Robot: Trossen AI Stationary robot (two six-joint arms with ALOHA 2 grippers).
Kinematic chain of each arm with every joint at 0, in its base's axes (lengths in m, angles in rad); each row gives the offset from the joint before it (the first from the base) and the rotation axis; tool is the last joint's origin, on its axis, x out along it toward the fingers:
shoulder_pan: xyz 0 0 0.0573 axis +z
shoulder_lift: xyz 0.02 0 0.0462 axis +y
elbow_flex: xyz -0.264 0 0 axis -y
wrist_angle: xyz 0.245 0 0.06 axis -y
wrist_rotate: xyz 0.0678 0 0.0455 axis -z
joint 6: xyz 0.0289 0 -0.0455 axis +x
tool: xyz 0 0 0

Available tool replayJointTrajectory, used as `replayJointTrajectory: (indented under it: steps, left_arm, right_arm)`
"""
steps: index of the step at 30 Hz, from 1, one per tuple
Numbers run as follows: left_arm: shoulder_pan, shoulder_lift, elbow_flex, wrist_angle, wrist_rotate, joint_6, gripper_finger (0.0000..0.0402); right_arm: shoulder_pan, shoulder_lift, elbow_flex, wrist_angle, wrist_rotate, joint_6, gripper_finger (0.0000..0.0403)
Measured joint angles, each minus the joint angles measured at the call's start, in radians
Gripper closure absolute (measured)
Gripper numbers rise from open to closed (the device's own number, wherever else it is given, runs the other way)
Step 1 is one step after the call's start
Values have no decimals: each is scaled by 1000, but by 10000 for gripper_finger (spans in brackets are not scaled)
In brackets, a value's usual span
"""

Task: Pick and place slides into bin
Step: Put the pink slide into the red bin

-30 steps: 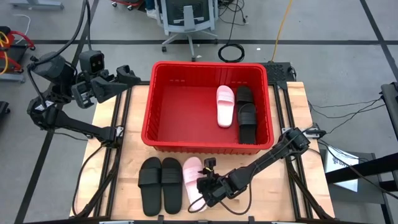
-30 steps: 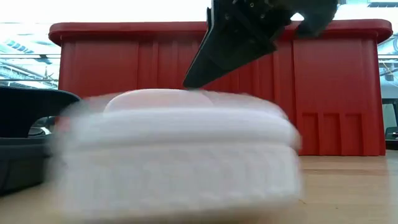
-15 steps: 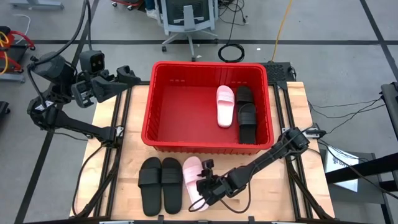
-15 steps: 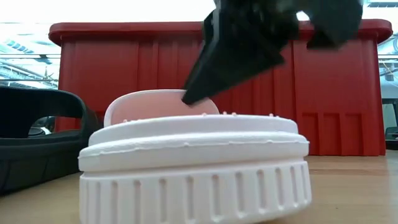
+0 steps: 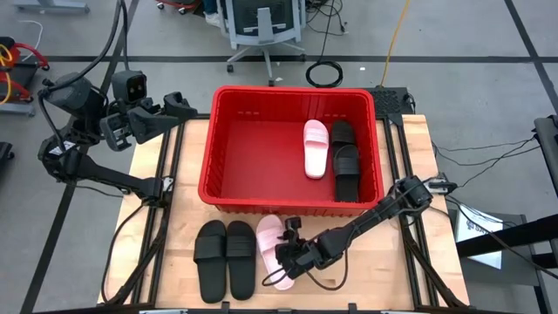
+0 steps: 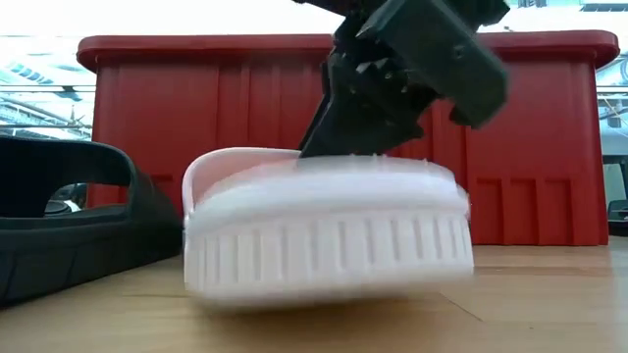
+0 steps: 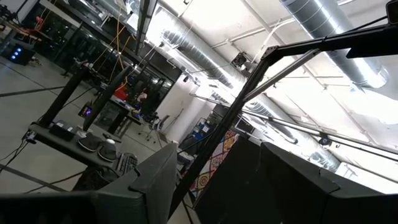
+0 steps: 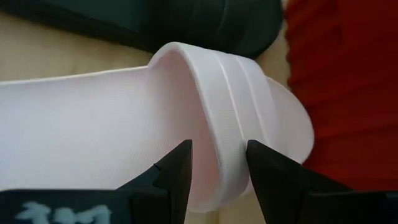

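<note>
A pale pink slide [image 5: 270, 237] is near the table's front edge, beside two black slides [image 5: 210, 259] [image 5: 241, 258] that lie sole-down on the wood. My right gripper [image 5: 289, 259] is part open around the pink slide's strap; it also shows in the low view [image 6: 324, 147] and the right wrist view [image 8: 219, 152]. The red bin [image 5: 209, 157] stands behind them and holds one pink slide [image 5: 316, 148] and one black slide [image 5: 346, 161]. My left gripper [image 5: 179, 108] is open and empty, raised off the table's far left corner. My right gripper straddles the pink slide's strap at its edge [image 8: 225, 163]. One finger [image 8: 177, 177] is inside the foot opening over the footbed and the other [image 8: 270, 180] is on the strap's outer side. The fingers slant down from the table's right. In the low view the slide [image 6: 324, 245] looks raised a little above the wood.
The nearest black slide lies close against the pink one's left side [image 8: 186, 25] [image 6: 59, 226]. The bin's near wall [image 6: 549, 137] rises just behind the pink slide. Bare wood [image 5: 375, 270] lies right of my right arm.
My right gripper has gone a little toward the bin and the table's far edge, taking the pink slide with it. The slide has gone from resting flat at the front edge to a place farther back and seems lifted slightly off the wood.
</note>
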Motion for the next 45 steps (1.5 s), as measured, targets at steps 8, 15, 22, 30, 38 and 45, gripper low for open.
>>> replayJointTrajectory:
  steps: [8, 15, 22, 30, 38, 45]
  left_arm:
    - [0, 2, 0, -1, 0, 6, 174]
    - [0, 2, 0, -2, 0, 10, 174]
    - [0, 2, 0, -21, -1, 13, 174]
    - [0, 2, 0, -22, -1, 14, 174]
    - [0, 2, 0, -25, 0, 25, 174]
    - [0, 2, 0, -46, 0, 29, 174]
  right_arm:
    - [-46, 1, -33, 1, 45, 46, 259]
    - [-56, 1, -41, 15, 0, 66, 290]
    - [-56, 1, -41, 28, -59, 138, 391]
    - [-56, -4, -43, 75, -91, 262, 398]
    - [-48, -58, -43, 107, -263, 254, 400]
    - [-67, -143, -43, 150, -519, 225, 401]
